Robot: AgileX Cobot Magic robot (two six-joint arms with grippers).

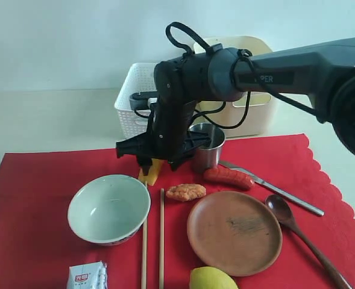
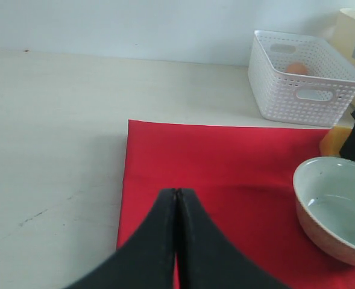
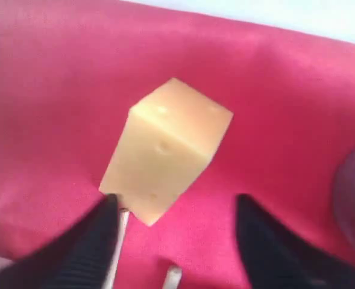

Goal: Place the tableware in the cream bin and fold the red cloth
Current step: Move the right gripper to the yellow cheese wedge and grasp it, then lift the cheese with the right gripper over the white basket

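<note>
The red cloth lies flat under everything. On it are the pale green bowl, brown plate, steel cup, knife, dark spoon and two chopsticks. The cream bin stands behind the cloth. My right gripper is open just above a cheese block, with the chopstick tips below it and nothing held. My left gripper is shut and empty over the cloth's corner, near the bowl. It does not show in the exterior view.
A white lattice basket stands left of the cream bin, with a pale orange item inside. On the cloth lie a sausage, a fried piece, a lemon and a small packet. The right arm spans above the cup.
</note>
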